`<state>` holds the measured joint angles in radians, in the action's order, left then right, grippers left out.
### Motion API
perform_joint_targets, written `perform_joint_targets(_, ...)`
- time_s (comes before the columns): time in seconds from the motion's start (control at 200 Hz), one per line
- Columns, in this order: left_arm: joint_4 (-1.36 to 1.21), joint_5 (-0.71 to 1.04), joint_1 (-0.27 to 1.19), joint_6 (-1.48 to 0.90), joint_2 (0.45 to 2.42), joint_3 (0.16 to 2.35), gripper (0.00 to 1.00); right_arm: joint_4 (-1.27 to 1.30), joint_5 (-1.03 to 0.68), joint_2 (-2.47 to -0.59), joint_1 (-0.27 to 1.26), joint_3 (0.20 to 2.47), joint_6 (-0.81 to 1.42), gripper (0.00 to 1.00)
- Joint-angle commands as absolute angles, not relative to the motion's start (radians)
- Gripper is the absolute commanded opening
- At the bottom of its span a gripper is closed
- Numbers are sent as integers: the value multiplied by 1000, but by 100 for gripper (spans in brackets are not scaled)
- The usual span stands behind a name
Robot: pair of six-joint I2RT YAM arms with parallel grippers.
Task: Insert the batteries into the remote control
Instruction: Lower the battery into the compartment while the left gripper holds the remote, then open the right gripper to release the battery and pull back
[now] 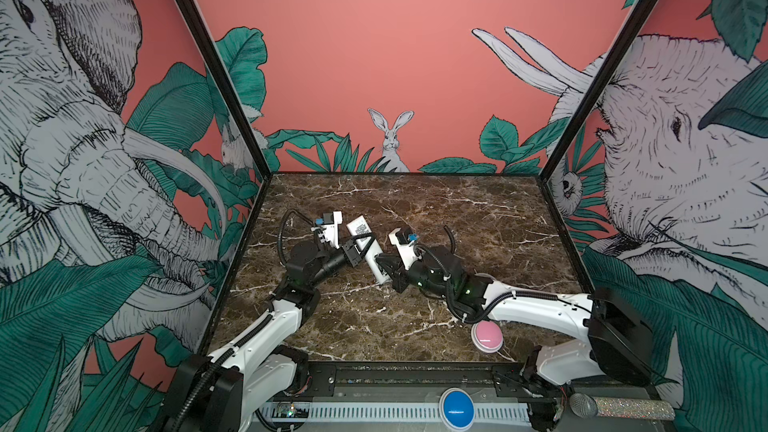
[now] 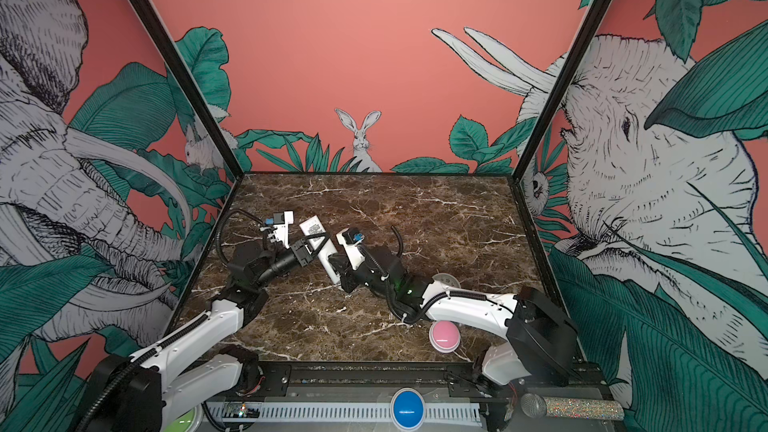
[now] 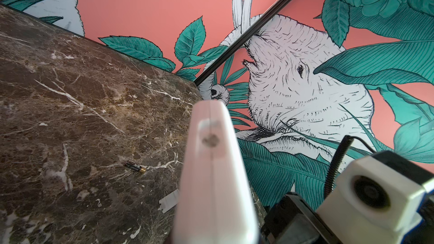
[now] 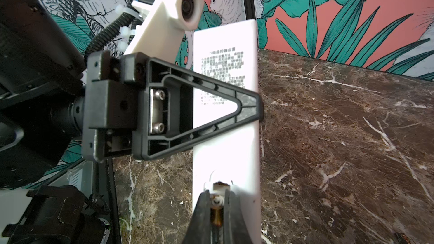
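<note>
I'm working in a staged robot test booth: printed jungle wall panels (image 1: 374, 56) box in the marble tabletop (image 1: 457, 218) on three sides, with a blue push button (image 1: 456, 407) mounted just in front of it

I am holding the remote control (image 4: 225, 50) across its middle in my left gripper (image 1: 368, 240), which is clamping it. The remote is a slim, long white body. It is showing its plain back with a printed sticker, and it is lying diagonally over the tabletop (image 3: 70, 113) in both top views. I am gripping one battery (image 4: 217, 210), gold with a pale tip, in my right gripper (image 4: 217, 204). Its tip is meeting the remote's near end. A second battery (image 3: 136, 166), black and gold, is lying flat on the tabletop, apart from the remote.
</note>
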<state>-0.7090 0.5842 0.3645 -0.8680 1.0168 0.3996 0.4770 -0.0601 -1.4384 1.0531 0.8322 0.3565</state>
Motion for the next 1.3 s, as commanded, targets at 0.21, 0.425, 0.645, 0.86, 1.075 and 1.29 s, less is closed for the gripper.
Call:
perform_joint_targets(0.21,-808,588,362,-888,980,375,0,506,-84,-1480,1066,857,385,8)
perform_joint_targets(0.425,-800,589,361,-881,973,375,0,498,-89,-1490,1068,870,384,17)
perform_joint_targets(0.645,-798,589,362,-881,969,374,0,492,-86,-1489,1071,871,381,22)
perform_joint_targets(0.86,-792,591,362,-879,969,374,0,489,-76,-1482,1072,865,380,26)
perform_joint_targets(1.075,-792,591,362,-880,972,374,0,486,-67,-1470,1072,861,377,36)
perform_joint_targets(1.29,-802,594,362,-887,973,370,0,486,-61,-1462,1074,860,375,46)
